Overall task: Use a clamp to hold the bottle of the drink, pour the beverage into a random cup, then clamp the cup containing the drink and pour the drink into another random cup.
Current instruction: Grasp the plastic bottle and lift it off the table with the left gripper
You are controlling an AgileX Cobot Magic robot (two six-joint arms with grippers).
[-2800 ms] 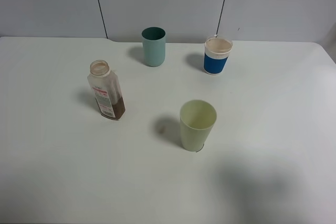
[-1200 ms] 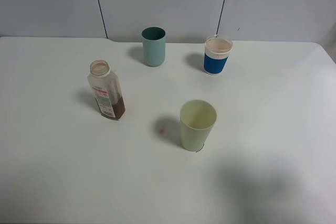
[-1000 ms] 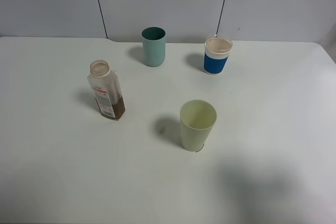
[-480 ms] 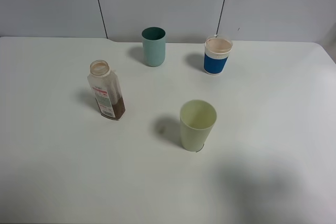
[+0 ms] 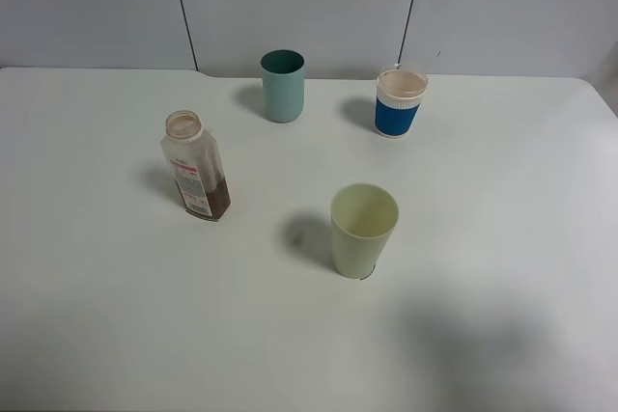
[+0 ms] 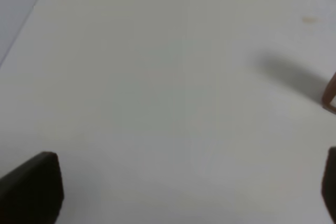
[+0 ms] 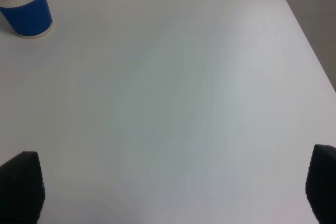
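Standing upright, bottle point(image 5: 196, 166) — apart from left tool point(image 6: 181, 187), right tool point(image 7: 172, 184), both spread, empty.

Open table point(image 5: 502, 238) lies all round the bottle point(image 5: 196, 166) and pale cup point(image 5: 363, 230) (teal cup point(image 5: 282, 86), blue cup point(image 5: 399, 103) well behind).

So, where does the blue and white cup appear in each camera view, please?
Exterior high: blue and white cup at the back of the table, right of the teal cup.
Left wrist: not in it.
Right wrist: the blue and white cup stands in a corner of the picture, rim partly cut off.
Shared landmark: the white table, seen in all three.
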